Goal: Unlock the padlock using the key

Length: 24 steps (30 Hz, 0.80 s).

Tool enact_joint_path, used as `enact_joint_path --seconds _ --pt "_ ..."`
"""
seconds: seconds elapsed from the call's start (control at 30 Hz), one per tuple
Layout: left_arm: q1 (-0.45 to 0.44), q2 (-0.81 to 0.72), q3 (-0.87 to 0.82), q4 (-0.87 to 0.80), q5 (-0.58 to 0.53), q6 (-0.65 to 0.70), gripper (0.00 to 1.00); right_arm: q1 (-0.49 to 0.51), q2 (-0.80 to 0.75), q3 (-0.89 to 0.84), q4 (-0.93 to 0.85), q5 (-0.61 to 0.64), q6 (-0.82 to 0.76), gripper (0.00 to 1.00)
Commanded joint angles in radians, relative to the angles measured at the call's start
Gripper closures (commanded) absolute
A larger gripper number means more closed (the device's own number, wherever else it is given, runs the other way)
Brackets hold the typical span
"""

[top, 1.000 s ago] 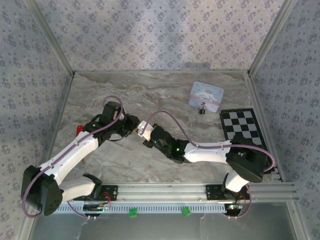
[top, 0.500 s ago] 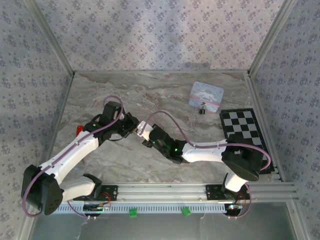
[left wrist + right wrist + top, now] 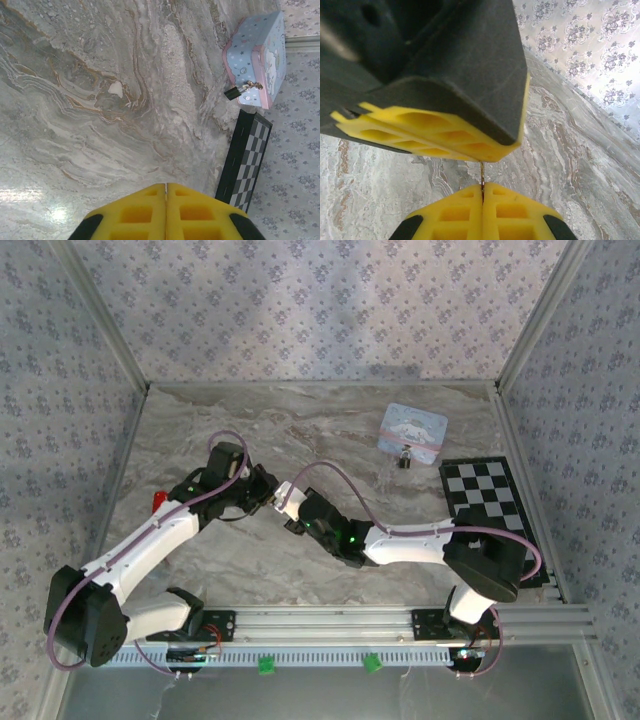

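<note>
- Pinching a thin brass-coloured key (image 3: 482, 181) edge-on between its yellow pads, the right gripper (image 3: 287, 503) is clamped tight near the middle of the marble table (image 3: 330, 430).
- From the right wrist, the key's upper end reaches the lower edge of the left gripper's yellow pads; whether those pads grip it cannot be told.
- The left gripper (image 3: 266, 494) meets the right one tip to tip, and in its own wrist view its pads are almost together, leaving a slight gap.
- The padlock (image 3: 231, 92), small and dark, hangs tilted from the clasp on the front of a pale blue tin (image 3: 257, 50) at the far right of the table, well apart from both grippers.
- A black-and-white checkered board (image 3: 245, 160) lies just beside the tin.
</note>
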Motion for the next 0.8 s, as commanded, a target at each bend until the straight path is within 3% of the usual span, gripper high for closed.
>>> enact_joint_path --seconds 0.0,0.1,0.2,0.3,0.4,0.53,0.63,0.77 --pt "-0.009 0.008 0.008 0.017 0.01 -0.001 0.96 0.006 -0.013 0.018 0.068 0.005 0.027 1.0" --pt "-0.008 0.003 0.004 0.019 0.001 0.002 1.0 0.0 -0.024 0.016 0.061 0.007 0.049 0.98" --pt "0.008 -0.014 0.0 0.035 -0.006 0.023 1.0 -0.009 -0.071 -0.003 0.033 -0.01 0.084 0.75" --pt "0.065 -0.039 0.0 0.065 0.005 0.131 1.0 -0.037 -0.142 -0.034 -0.026 -0.125 0.137 0.61" --pt "0.149 -0.077 -0.003 0.072 0.03 0.269 1.0 -0.094 -0.204 -0.071 -0.079 -0.271 0.204 0.55" --pt "0.234 -0.092 0.013 0.079 0.088 0.442 1.0 -0.236 -0.274 -0.103 -0.138 -0.516 0.44 0.54" --pt "0.221 -0.077 0.084 0.04 0.092 0.612 1.0 -0.318 -0.33 -0.112 -0.142 -0.587 0.665 0.54" --pt "0.146 -0.076 0.12 0.102 0.088 0.788 1.0 -0.362 -0.356 -0.151 -0.009 -0.664 0.874 0.49"
